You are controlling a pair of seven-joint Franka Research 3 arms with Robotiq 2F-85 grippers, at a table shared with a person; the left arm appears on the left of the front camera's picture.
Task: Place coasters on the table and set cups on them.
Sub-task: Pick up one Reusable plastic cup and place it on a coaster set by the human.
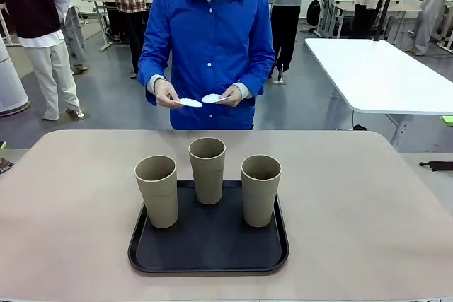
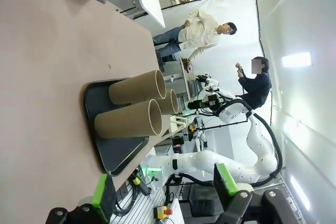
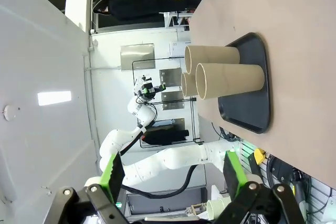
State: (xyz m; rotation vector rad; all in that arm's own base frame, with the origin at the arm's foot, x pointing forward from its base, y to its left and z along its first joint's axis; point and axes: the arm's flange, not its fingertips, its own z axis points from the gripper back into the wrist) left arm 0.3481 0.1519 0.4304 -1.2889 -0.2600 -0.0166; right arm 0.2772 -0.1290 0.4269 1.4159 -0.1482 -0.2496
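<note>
Three tall khaki cups stand upright on a black tray in the middle of the beige table: a left cup, a middle cup farther back, and a right cup. At the far side a person in a blue shirt holds white coasters above the table edge, one in one hand and another in the other. My left gripper is open and well short of the cups. My right gripper is also open, far from the cups.
Bare tabletop lies on all sides of the tray. A white table stands behind on the right. Other people stand farther back in the room. Beyond the table edge, the right arm appears in the left wrist view and the left arm in the right wrist view.
</note>
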